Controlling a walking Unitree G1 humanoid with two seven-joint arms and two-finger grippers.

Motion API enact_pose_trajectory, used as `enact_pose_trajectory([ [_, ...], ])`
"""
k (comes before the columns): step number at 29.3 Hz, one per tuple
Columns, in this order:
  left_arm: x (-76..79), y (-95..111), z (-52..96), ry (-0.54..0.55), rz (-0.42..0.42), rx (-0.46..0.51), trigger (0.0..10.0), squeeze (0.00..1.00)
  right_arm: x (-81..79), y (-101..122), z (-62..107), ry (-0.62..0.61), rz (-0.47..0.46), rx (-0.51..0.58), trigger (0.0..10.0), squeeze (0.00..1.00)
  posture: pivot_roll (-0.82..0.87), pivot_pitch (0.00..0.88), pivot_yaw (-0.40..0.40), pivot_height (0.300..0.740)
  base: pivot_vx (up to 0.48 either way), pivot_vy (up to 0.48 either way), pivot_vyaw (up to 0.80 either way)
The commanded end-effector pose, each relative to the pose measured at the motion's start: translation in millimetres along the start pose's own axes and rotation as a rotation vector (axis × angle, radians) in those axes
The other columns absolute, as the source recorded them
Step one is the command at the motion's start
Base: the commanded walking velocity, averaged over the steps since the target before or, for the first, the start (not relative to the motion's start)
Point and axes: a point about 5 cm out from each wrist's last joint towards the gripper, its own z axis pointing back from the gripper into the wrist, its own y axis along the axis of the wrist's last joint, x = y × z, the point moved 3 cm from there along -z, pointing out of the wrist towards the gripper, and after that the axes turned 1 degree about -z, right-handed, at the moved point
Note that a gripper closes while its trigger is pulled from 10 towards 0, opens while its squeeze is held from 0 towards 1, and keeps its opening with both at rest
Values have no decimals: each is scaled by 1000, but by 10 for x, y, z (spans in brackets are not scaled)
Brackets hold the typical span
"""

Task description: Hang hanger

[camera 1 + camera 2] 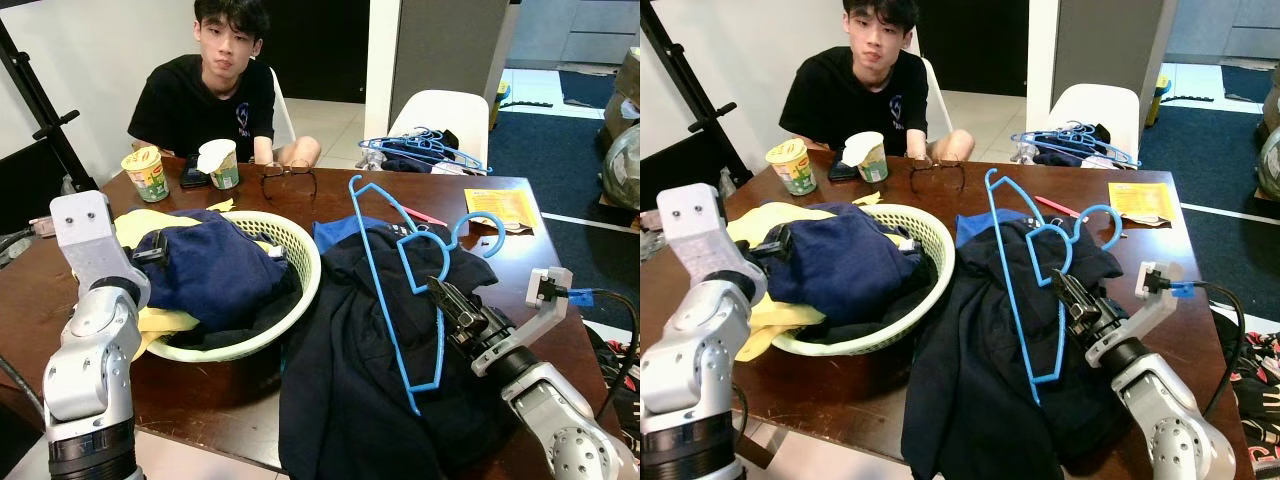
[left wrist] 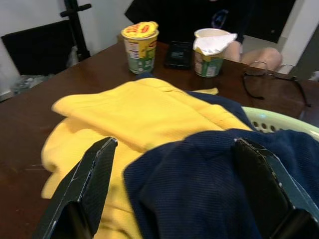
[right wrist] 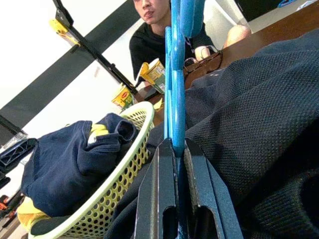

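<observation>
A blue plastic hanger [image 1: 395, 290] lies tilted across a dark navy garment [image 1: 370, 380] spread on the brown table [image 1: 230, 395]. My right gripper [image 1: 440, 295] is shut on the hanger's side bar, and the blue bar [image 3: 177, 99] runs straight up between its black fingers [image 3: 159, 194]. My left gripper [image 2: 174, 189] is open, its fingers [image 2: 84, 184] wide apart over the navy and yellow clothes [image 2: 144, 114] in the pale green basket [image 1: 295, 255], holding nothing.
A person in a black shirt [image 1: 205, 100] sits across the table. Two noodle cups [image 1: 148, 172], a phone and glasses [image 1: 290, 180] stand near them. More blue hangers [image 1: 425, 150] lie on a white chair. A yellow packet [image 1: 500, 207] rests at the far right.
</observation>
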Motion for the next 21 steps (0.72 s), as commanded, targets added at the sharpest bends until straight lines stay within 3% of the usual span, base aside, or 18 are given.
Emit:
enact_pose_trajectory([
  [1, -28, -166, 11, 2, 2, -45, 10000, 0, -45, 12, -19, 14, -2, 4, 10000, 0, -65, 54, 88, 740, 0, 0, 0],
  [2, -28, -166, 11, 2, 2, -45, 10000, 0, -45, 12, -19, 14, -2, 4, 10000, 0, -65, 54, 88, 740, 0, 0, 0],
  [3, -30, -200, 15, -1, 4, -51, 5843, 0, -46, 12, -18, 13, -2, 4, 10000, 0, -65, 54, 88, 740, 0, 0, 0],
  [4, -26, -259, 20, -9, 9, -67, 588, 0, -46, 12, -17, 13, -1, 4, 10000, 0, -65, 54, 89, 740, 0, 0, 0],
  [6, -24, -277, 22, -12, 13, -73, 0, 0, -46, 12, -16, 13, -1, 4, 10000, 0, -65, 54, 89, 740, 0, 0, 0],
  [14, -40, -377, 20, -18, 26, -98, 0, 0, -39, 12, -13, 11, 2, 3, 10000, 0, -67, 54, 87, 740, 0, 0, 0],
  [21, 34, -301, -3, -55, 39, -72, 0, 0, -34, 10, -14, 11, 2, 3, 10000, 0, -67, 51, 88, 740, 0, 0, 0],
])
